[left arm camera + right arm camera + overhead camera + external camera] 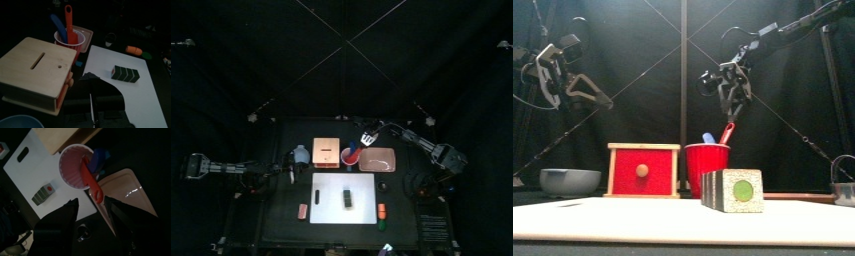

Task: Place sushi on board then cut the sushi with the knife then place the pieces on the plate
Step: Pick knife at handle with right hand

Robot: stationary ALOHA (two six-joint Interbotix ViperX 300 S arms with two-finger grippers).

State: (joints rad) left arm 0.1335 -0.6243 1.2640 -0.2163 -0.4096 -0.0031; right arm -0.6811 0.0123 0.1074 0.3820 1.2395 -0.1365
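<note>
The dark green sushi roll (pixel 348 199) (pixel 734 190) (pixel 125 73) lies whole on the white board (pixel 362 185) (pixel 593 222). Behind the board stands the red cup (pixel 349 156) (pixel 707 170) (pixel 72 163) with a red knife (pixel 727 133) (pixel 91 180) and a blue knife (pixel 708 138) (pixel 58 26) in it. My right gripper (pixel 368 138) (pixel 732 104) (pixel 92 202) hangs open just over the cup, its jaws on either side of the red knife's handle end. The pink plate (pixel 381 161) (pixel 127 188) lies right of the cup. My left gripper (pixel 294 168) (pixel 556 85) (pixel 90 79) rests at the left, beside the box.
A wooden box (pixel 326 153) (pixel 644 170) (pixel 37 70) stands left of the cup, with a blue-grey bowl (pixel 301 153) (pixel 569 181) further left. Small toy foods (pixel 302 209) (pixel 382 211) lie on both sides of the board. A metal cutter (pixel 844 185) shows at the far right.
</note>
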